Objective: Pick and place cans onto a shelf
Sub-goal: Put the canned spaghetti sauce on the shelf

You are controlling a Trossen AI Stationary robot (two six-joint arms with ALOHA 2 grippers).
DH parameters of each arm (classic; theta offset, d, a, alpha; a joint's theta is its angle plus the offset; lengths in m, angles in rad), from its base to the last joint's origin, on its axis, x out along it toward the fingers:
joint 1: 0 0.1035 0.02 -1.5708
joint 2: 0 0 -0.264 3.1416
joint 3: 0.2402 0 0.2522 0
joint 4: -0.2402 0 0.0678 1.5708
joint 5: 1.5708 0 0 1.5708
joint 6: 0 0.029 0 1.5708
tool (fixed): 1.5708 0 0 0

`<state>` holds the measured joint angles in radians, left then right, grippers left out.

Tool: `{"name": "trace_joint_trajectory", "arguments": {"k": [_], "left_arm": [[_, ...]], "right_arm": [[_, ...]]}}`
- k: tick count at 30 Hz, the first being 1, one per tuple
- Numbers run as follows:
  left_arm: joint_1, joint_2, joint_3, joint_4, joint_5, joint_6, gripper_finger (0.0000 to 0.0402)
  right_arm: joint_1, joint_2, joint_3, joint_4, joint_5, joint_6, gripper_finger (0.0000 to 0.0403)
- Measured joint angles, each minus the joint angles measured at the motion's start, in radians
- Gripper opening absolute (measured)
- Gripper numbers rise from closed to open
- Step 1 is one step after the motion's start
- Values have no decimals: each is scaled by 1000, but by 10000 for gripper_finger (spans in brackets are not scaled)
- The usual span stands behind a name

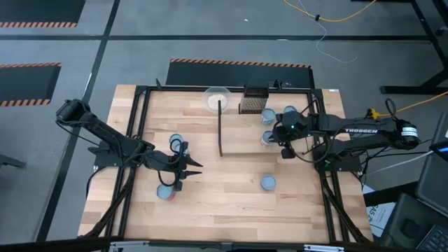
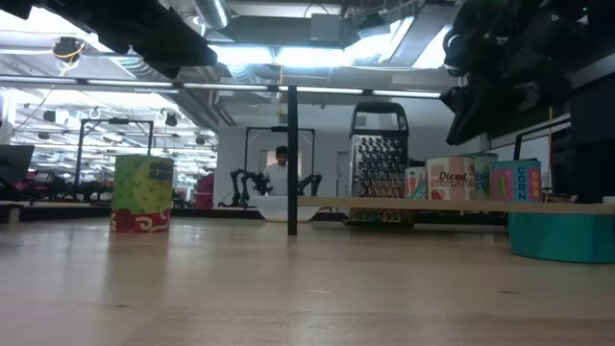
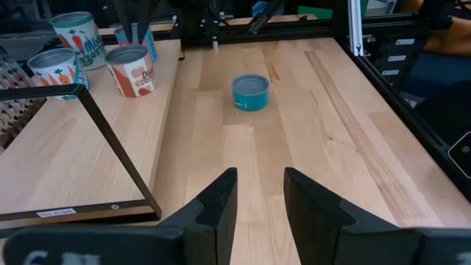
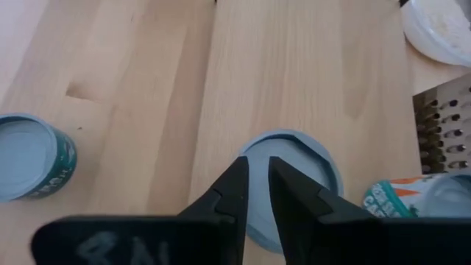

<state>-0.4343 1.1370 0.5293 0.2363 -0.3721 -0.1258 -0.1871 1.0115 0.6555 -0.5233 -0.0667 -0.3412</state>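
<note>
Directly beneath the right pincer (image 4: 255,193), narrowly parted and empty: a can (image 4: 294,188)

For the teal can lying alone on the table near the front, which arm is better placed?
Right, probably. The left end effector points straight at the teal can, open; but the right end effector, over the shelf, is nearer to it.

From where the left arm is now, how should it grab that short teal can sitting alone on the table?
Grip the short teal can across its round side wall, coming straight down from above with the left gripper. It stands upright on its base with bare table all around, and it is too low for a sideways grab.
</note>
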Motion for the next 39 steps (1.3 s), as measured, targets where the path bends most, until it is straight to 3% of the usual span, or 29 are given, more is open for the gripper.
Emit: {"name": "trace_joint_trajectory", "arguments": {"k": [6,17,23,29,33,39], "left_arm": [[0,0,0,-1,0,-3,105],[0,0,0,-1,-8,-89,105],[0,0,5,11,-127,-211,105],[0,8,68,9,-169,-235,101],[0,10,147,-77,-171,-246,97],[5,51,303,-332,-218,-342,96]], "right_arm": [[2,0,34,-23,-17,29,60],[7,0,50,-7,-278,133,60],[34,0,50,28,-302,132,60],[53,0,50,62,-302,132,60],[55,0,50,63,-302,132,60],[55,0,50,62,-302,132,60]]}}
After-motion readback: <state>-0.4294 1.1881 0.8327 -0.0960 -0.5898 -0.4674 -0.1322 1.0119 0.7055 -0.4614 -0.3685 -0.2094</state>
